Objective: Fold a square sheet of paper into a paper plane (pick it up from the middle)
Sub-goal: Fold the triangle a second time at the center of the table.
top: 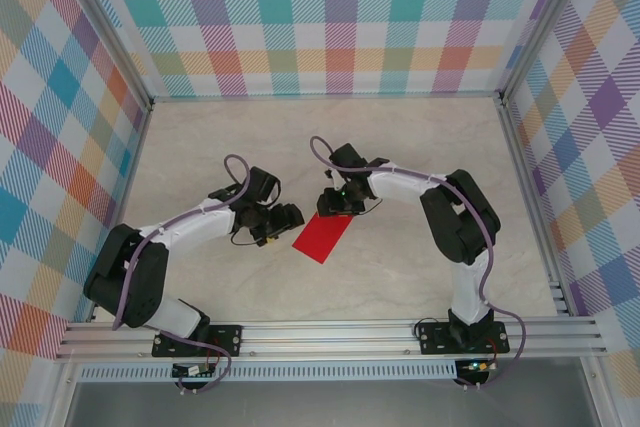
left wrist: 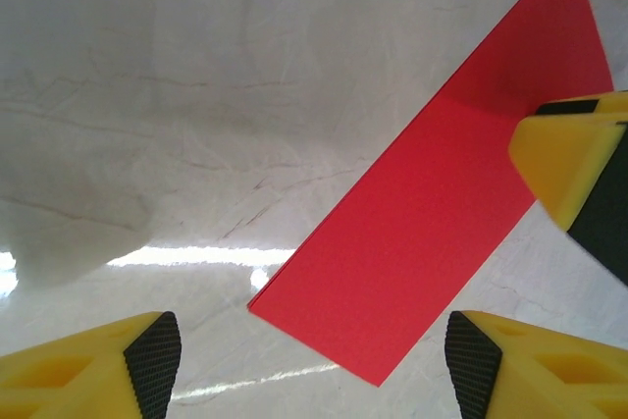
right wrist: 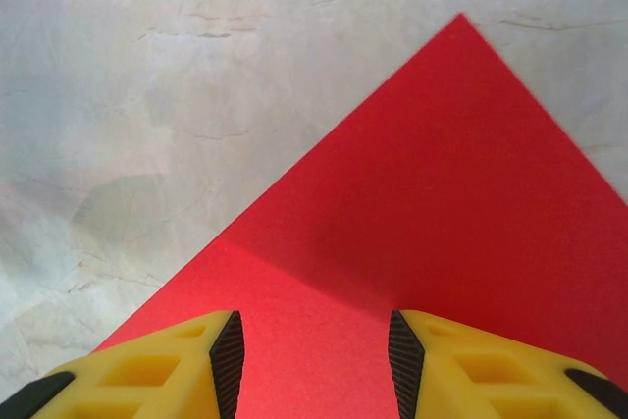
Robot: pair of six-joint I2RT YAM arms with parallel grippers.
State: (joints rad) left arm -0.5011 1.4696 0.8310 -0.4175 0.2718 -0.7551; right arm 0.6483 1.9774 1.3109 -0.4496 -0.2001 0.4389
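We see the red paper [top: 322, 237] lying flat near the middle of the pale table [top: 200, 147], a narrow rectangle whose long sides run from 7 o'clock to 1 o'clock in the overhead view. A faint crease crosses it partway along. The right gripper [top: 336, 211] sits over the paper's 1 o'clock end. In its own wrist view the fingers are spread apart with red paper showing in the gap, and we cannot tell whether the tips touch the sheet. The left gripper [top: 288, 219] is moving above the table just off the paper's 10 o'clock side, its fingers spread wide and holding nothing. In its wrist view one corner of the paper reaches between them, and a yellow finger [left wrist: 564, 159] of the right gripper shows at 3 o'clock, over the paper's edge.
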